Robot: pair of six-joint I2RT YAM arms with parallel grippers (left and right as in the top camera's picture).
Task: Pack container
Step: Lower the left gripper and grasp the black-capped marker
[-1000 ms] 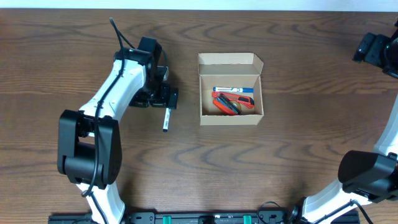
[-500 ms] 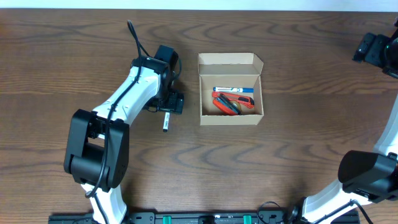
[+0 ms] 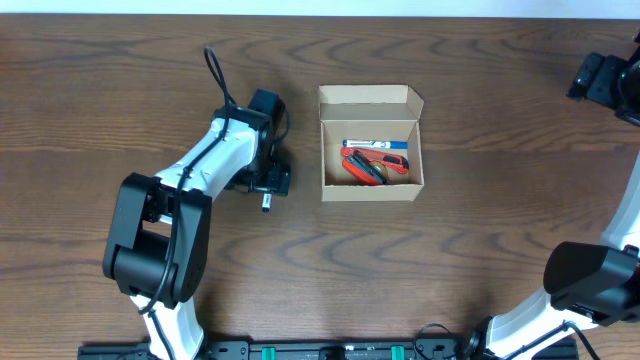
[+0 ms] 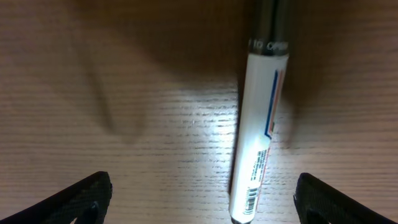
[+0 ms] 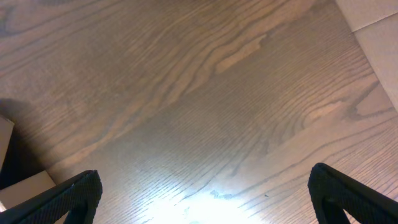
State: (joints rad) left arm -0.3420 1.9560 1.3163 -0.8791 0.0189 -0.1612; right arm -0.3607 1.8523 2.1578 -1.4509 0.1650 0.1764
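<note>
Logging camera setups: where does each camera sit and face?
Overhead: above the table, facing straight down; box, marker, left arm, right arm show.
Left wrist: on the left arm, facing down at the marker, left hand open either side.
Right wrist: on the right arm, facing the tabletop; right hand open.
Shared: overhead and left wrist both show the marker.

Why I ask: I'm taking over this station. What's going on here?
The left gripper is low over a white marker lying on the table, jaws open on either side, not gripping it. The open cardboard box beside it holds a few coloured items. The right gripper hangs open near the table's right edge.
</note>
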